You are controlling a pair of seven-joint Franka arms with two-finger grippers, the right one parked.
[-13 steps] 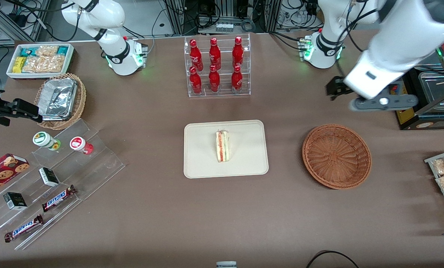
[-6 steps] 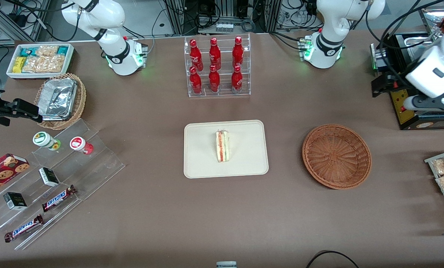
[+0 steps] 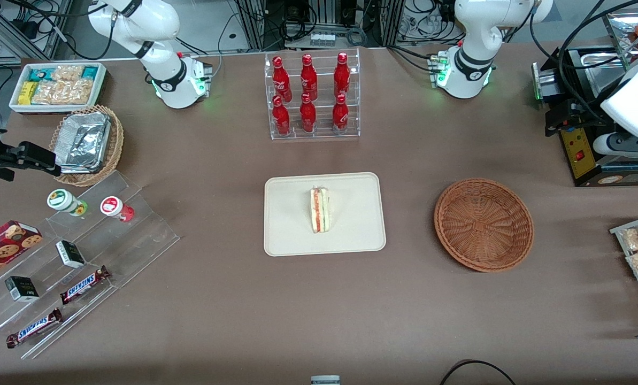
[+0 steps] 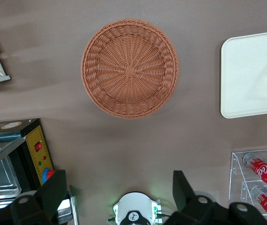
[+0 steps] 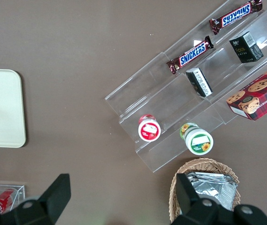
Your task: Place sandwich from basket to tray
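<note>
Sandwich delivered, arm pulled away.
The tool (image 4: 119, 194) had retreated high, spread wide and empty, well clear of the bare basket (image 3: 483, 224); the sandwich (image 3: 319, 208) lay on the tray (image 3: 292, 235).

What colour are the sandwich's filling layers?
Orange-red and green between pale bread on the sandwich, clearest in the front view.

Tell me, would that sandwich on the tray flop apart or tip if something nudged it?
Probably. The sandwich stands on the tray with its layered filling edge facing up, so a sideways push may topple it. Its soft-looking bread would likely squash, and the layers could slide apart. The open tool is well above the table, nearer to the front camera than the basket.
</note>
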